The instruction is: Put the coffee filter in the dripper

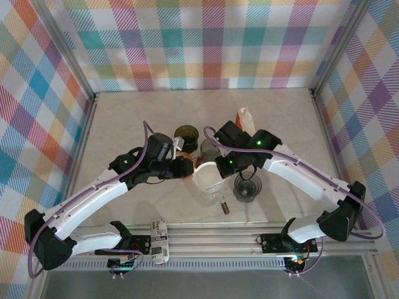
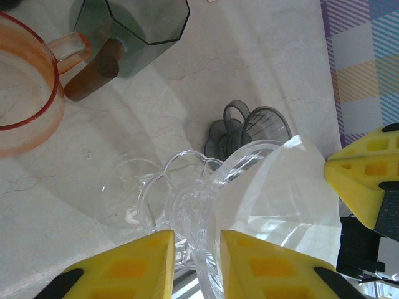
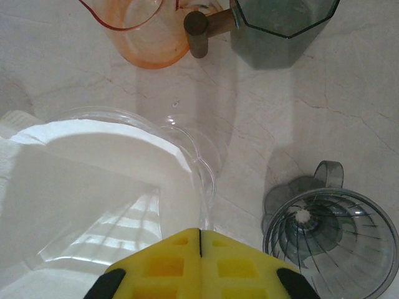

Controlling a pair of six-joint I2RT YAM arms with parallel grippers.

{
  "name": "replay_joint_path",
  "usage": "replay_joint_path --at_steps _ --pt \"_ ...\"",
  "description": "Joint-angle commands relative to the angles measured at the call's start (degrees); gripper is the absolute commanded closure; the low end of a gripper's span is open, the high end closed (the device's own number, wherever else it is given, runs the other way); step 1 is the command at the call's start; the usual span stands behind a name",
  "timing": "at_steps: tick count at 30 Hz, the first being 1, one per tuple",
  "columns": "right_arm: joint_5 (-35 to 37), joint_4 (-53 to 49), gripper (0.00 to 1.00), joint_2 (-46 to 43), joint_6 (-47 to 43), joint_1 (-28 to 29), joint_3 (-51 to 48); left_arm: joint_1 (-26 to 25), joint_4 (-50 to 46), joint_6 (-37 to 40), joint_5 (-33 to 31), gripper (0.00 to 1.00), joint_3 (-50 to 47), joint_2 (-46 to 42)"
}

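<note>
The white coffee filter (image 3: 93,180) sits inside the clear dripper (image 2: 187,202), just ahead and left of the right tool (image 3: 200,233), whose fingers are pressed together at its edge, while the left tool (image 2: 197,240) is part open at the dripper's rim.

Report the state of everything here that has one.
clear dripper: lined, rim not gripped
paper filter: inside the clear dripper
grey dripper: upright, empty
orange jug: upright, empty
green cup: upright, looks empty
left pincer: part open at clear dripper's rim
right pincer: shut at the filter's edge
</note>
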Motion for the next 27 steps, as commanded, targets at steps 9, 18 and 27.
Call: replay_joint_path --at_steps 9,18,27 --pt "-0.4 0.8 0.98 1.2 -1.2 0.1 -0.8 -0.5 1.6 -0.4 -1.3 0.72 -2.0 -0.4" --pt "-0.4 0.9 0.98 1.1 -0.9 0.1 -0.8 -0.6 2.8 -0.3 0.3 0.59 -1.9 -1.2" --pt "-0.1 1.4 0.63 0.4 -0.3 0.4 -0.2 -1.2 2.0 0.9 2.2 0.66 -2.5 0.0"
